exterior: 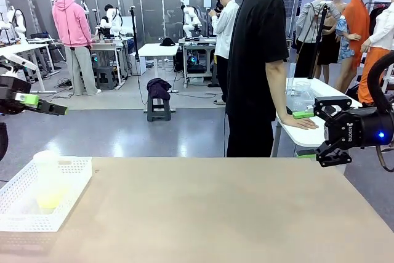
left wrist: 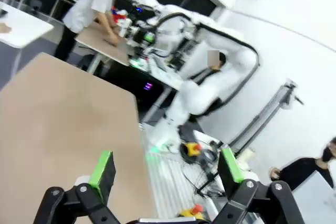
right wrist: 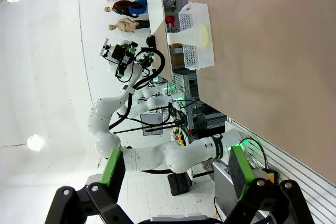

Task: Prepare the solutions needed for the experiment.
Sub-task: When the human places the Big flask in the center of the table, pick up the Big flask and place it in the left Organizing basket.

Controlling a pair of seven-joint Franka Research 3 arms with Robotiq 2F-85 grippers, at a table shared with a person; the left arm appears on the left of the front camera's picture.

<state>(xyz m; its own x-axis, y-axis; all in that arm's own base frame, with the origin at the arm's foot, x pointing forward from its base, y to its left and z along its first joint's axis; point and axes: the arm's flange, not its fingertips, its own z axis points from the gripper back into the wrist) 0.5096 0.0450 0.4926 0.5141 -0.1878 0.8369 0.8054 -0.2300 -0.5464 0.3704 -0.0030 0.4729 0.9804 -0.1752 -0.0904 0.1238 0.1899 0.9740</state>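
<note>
A frosted plastic cup point(exterior: 48, 182) holding pale yellow-green liquid stands in a white perforated basket tray point(exterior: 74, 173) at the table's far left corner. In the right wrist view the same cup point(right wrist: 201, 35) and tray point(right wrist: 191, 17) lie far off across the tabletop. My left gripper point(exterior: 46, 104) hovers open above and behind the tray, off the table's left edge, and its green pads point(left wrist: 103, 168) stand wide apart with nothing between them. My right gripper point(exterior: 319, 130) hangs open past the table's far right corner, pads point(right wrist: 113, 167) spread and holding nothing.
The beige tabletop point(exterior: 215, 207) stretches bare from the tray to the right edge. A person in a black shirt point(exterior: 258, 60) stands just behind the far edge, one hand point(exterior: 301, 122) resting on a white side table point(exterior: 326, 100) with clear labware on it.
</note>
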